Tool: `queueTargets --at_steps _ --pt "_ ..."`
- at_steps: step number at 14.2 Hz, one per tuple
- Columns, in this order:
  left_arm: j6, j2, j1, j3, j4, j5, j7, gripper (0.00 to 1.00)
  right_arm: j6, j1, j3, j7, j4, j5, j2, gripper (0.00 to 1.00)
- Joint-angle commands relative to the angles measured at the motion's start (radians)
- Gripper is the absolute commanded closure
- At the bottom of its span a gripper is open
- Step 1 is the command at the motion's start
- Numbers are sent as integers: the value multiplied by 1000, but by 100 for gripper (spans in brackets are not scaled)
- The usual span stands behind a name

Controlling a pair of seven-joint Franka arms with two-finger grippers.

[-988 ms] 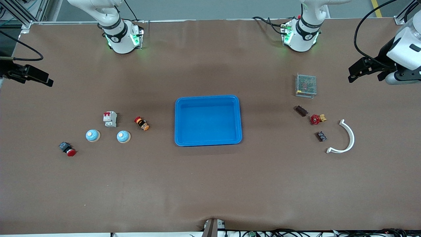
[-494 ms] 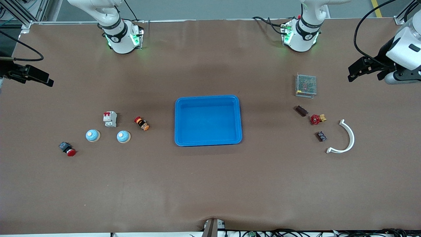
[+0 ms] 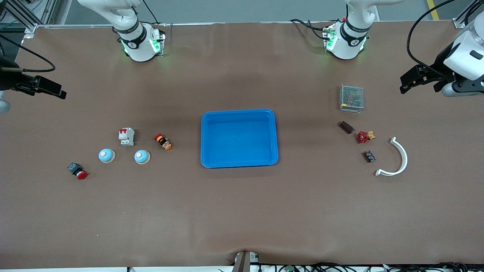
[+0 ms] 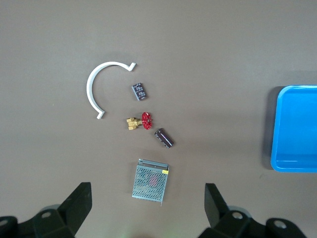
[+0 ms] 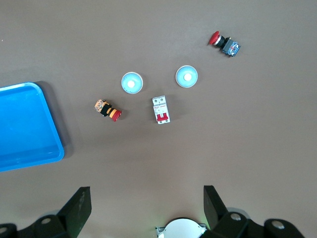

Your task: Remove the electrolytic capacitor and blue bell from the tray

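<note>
Two pale blue bells (image 3: 106, 155) (image 3: 142, 156) sit side by side toward the right arm's end of the table; both also show in the right wrist view (image 5: 132, 82) (image 5: 186, 77). Two dark capacitors (image 3: 346, 127) (image 3: 369, 156) lie toward the left arm's end; both show in the left wrist view (image 4: 163, 138) (image 4: 139, 91). The blue tray (image 3: 239, 113) sits mid-table, empty. My right gripper (image 3: 53, 90) (image 5: 146, 203) is open and empty, high over its table end. My left gripper (image 3: 421, 81) (image 4: 147, 203) is open and empty, high over its end.
Near the bells are a white breaker (image 3: 126, 136), an orange-red button (image 3: 163, 141) and a red pushbutton (image 3: 77, 170). Near the capacitors are a metal mesh power supply (image 3: 351, 98), a red valve (image 3: 364, 136) and a white curved piece (image 3: 397, 158).
My right gripper has shifted slightly toward the middle of the table. The left gripper has barely moved. Nothing on the table has moved.
</note>
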Motion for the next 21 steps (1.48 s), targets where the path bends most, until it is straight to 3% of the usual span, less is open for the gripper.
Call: queueTargets --at_steps 1,21 --pt "-24 11 3 2 30 -11 18 0 7 17 -9 -21 -16 -16 -21 0" --pt "-29 16 3 2 30 -9 20 0 64 18 -8 -68 -35 -17 -24 0"
